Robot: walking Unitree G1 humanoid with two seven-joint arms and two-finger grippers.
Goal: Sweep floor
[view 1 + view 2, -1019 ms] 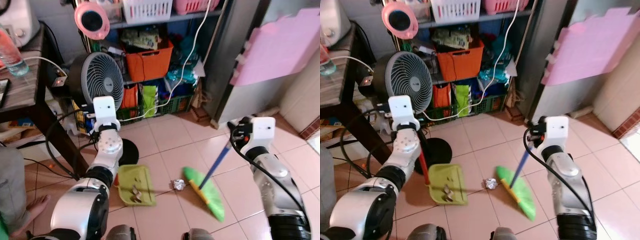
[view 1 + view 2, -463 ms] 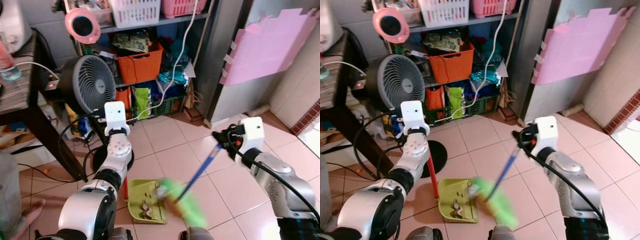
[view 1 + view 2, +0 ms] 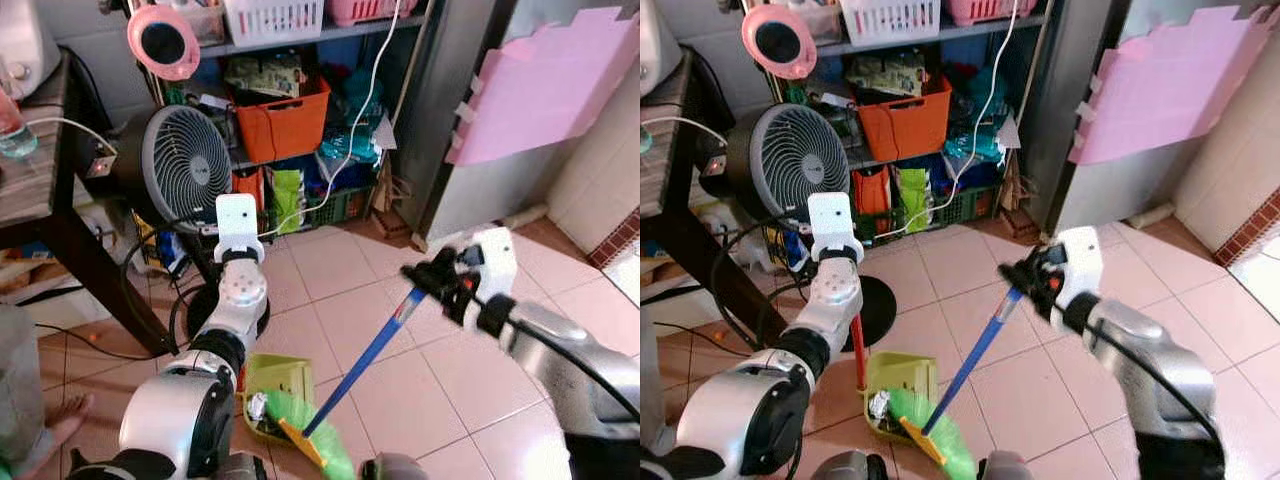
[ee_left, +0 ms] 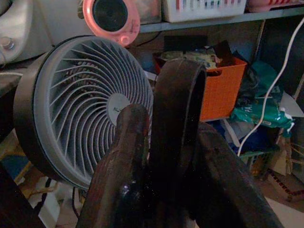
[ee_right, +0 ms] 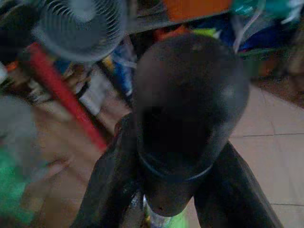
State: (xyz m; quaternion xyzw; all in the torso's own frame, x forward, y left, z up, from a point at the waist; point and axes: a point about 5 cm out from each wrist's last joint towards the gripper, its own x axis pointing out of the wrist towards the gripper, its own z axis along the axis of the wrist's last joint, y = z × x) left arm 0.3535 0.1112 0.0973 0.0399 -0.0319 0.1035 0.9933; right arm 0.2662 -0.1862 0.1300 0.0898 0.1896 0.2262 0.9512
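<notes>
Right pincer (image 3: 425, 280): gripping the broom (image 3: 365, 358).
Left pincer (image 4: 164, 156): gripping the dustpan (image 3: 272, 385) handle.
Broom head: resting in the dustpan.

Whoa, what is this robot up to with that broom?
It is sweeping the tiled floor. Its right gripper is shut on the top of a blue-handled broom, whose green bristles are at the mouth of a green dustpan. The left gripper is shut on the dustpan's upright red handle, steadying it. Some crumpled scraps already lie in the pan. Behind stand a grey fan and cluttered shelves.
</notes>
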